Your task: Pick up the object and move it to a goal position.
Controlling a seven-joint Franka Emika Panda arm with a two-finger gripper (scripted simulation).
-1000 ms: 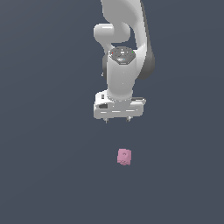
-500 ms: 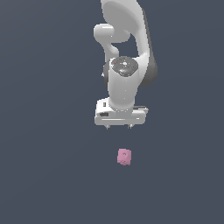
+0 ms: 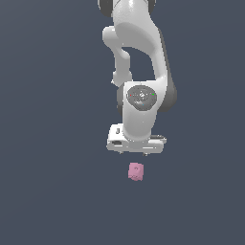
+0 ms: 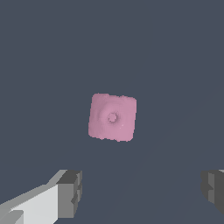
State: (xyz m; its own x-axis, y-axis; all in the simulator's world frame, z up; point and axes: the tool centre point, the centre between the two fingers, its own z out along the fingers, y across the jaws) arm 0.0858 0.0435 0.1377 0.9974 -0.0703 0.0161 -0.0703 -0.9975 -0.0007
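Surface: a plain dark blue-grey floor (image 3: 48,191) with no visible edges or corners, so nothing can be placed against a rim; no goal marker shows in either view.

Arm: the white Panda arm (image 3: 139,57) comes down from the top of the exterior view, its wrist pointing straight down, which suits a top-down grasp.

End effector: the end effector (image 3: 136,154) hangs above the floor, just above the object in the exterior view and apart from it. In the wrist view its two fingers (image 4: 70,192) stand wide apart with clear floor between them, so it is open and holds nothing.

Object: the small pink lumpy object (image 3: 136,171) lies on the floor, nearly under the end effector. In the wrist view the object (image 4: 112,117) shows a roughly square top face with a small round dimple, turned slightly askew to the finger line.

Alignment: the object sits near the middle of the wrist view, off the line joining the fingers, not between them.

Step in hand: by my judgement this is the approach before the grasp; picking up and carrying to the goal are not yet done.

Next move: likely a small shift to centre, then a straight descent to straddle the object.

Risk: the lumpy sides may slip or twist under the pads.
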